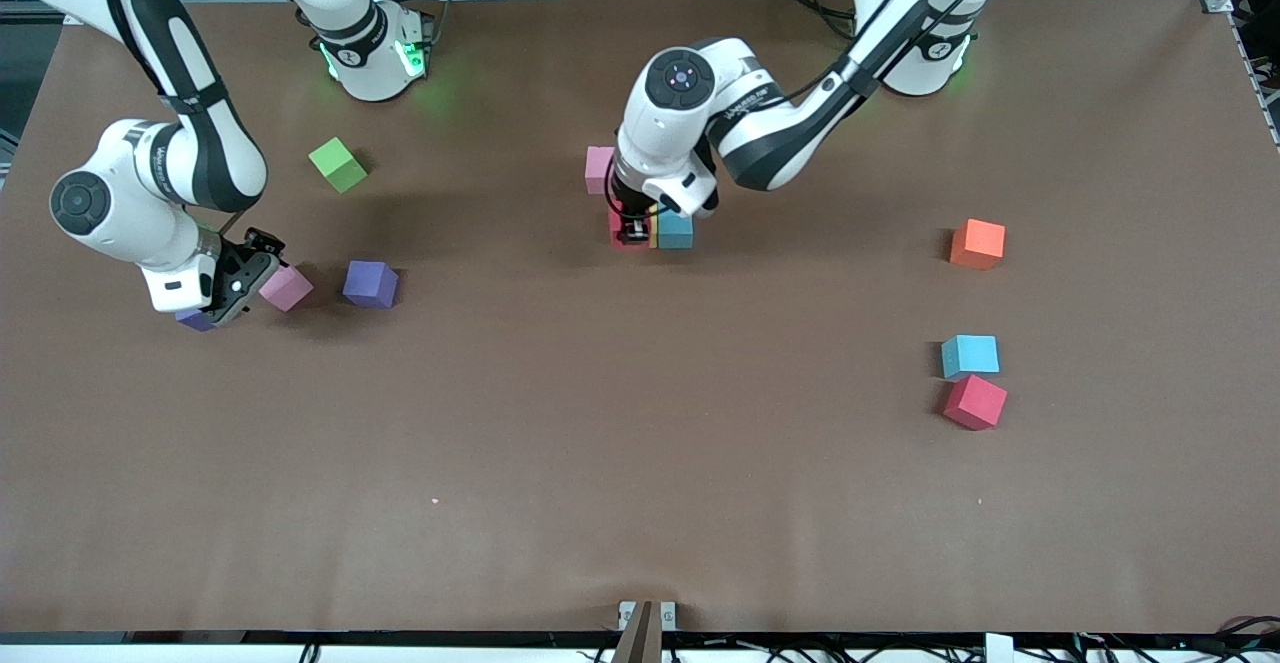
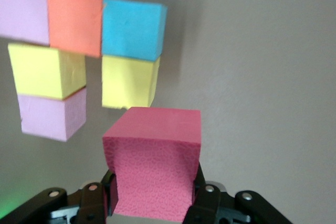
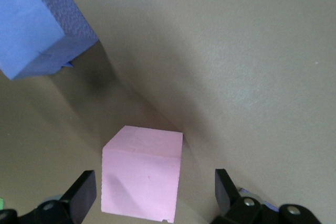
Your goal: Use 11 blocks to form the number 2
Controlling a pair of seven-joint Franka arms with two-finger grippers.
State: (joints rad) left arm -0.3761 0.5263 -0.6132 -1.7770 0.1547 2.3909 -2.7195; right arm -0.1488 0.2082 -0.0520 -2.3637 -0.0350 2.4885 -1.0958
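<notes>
My left gripper [image 1: 633,231] is shut on a red block [image 2: 152,156], held well above the table, over the unfinished number 2 [image 1: 660,228]. That cluster shows two pink blocks [image 2: 23,10], an orange one [image 2: 74,20], a light blue one [image 2: 132,29] and two yellow ones [image 2: 128,81]. The red block is well above the yellow blocks. At the right arm's end, my right gripper [image 1: 235,288] stands open, its fingers [image 3: 86,187] either side of a loose pink block [image 3: 142,177]. A purple block [image 1: 370,284] lies beside it.
A green cube [image 1: 338,164] lies farther from the front camera than the purple block. Toward the left arm's end lie an orange block [image 1: 977,243], a light blue one [image 1: 969,355] and a red one [image 1: 974,402]. Another purple cube [image 1: 195,320] peeks from under the right hand.
</notes>
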